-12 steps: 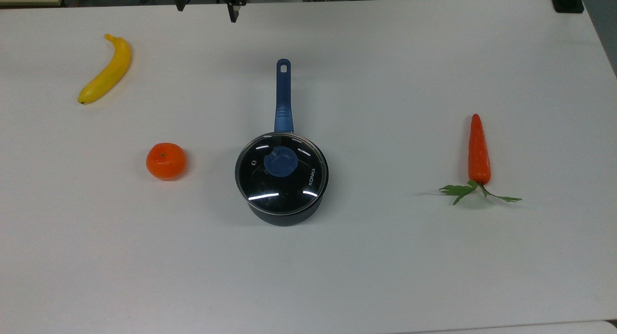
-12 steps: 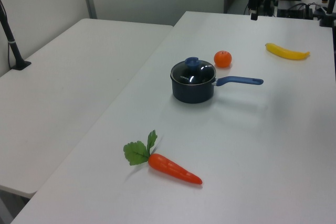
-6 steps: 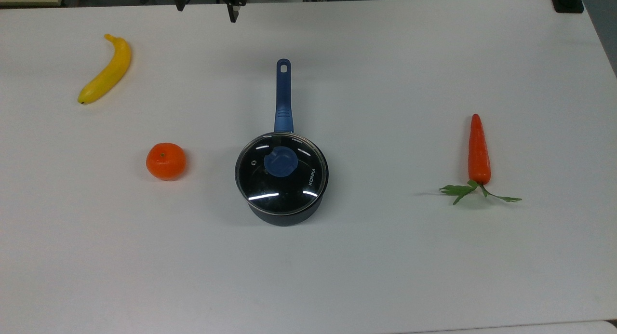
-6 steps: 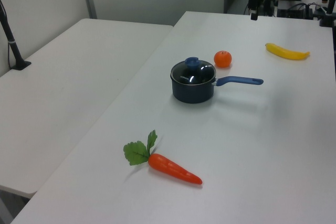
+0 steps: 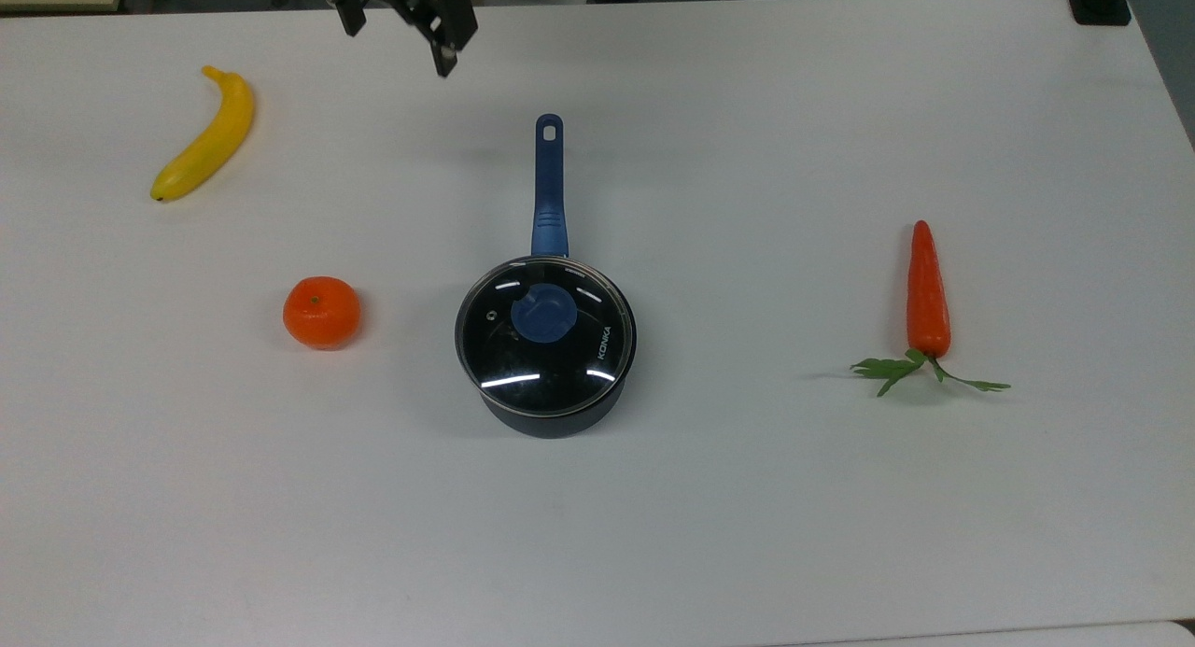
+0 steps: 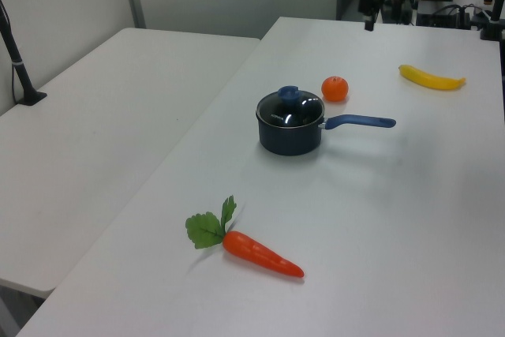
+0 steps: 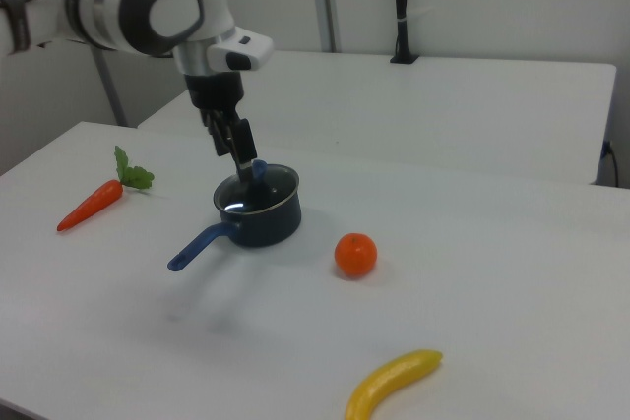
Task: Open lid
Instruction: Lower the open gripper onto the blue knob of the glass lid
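Distance is what matters here. In the top view the black two-finger end effector (image 5: 397, 26) hangs over the white bench (image 5: 747, 516) near its far edge, its fingers spread apart and holding nothing. The round clear glass lid with a blue centre knob (image 5: 545, 335) sits shut on the dark saucepan with a long blue handle (image 5: 549, 188), well below and towards the top view's right; that handle runs up the frame.

In the left view the end effector (image 6: 369, 13) is high at the back, the lid (image 6: 289, 107) well nearer and towards the left view's left.

In the right view the end effector (image 7: 236, 150) appears raised above the lid (image 7: 257, 187).
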Robot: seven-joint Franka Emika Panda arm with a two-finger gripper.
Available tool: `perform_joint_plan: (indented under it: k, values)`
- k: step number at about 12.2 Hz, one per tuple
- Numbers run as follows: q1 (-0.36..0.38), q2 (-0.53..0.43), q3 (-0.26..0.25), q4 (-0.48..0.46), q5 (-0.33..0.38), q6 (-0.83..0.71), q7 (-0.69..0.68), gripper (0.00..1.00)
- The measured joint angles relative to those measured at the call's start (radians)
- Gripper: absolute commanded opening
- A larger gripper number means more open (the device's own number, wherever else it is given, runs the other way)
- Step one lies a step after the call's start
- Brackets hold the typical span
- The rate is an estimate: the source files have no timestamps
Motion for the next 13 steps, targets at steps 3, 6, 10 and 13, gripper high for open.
perform_joint_plan:
  k: [3,6,10,13]
  values:
    - [0.016,0.131,0.02,0.069,0.0,0.14,0.255,1.0]
    - [0.073,0.191,0.021,0.079,0.0,0.246,0.406,1.0]
    - [0.113,0.263,0.022,0.104,0.0,0.369,0.427,1.0]
    - [0.127,0.328,0.022,0.169,-0.028,0.376,0.429,1.0]
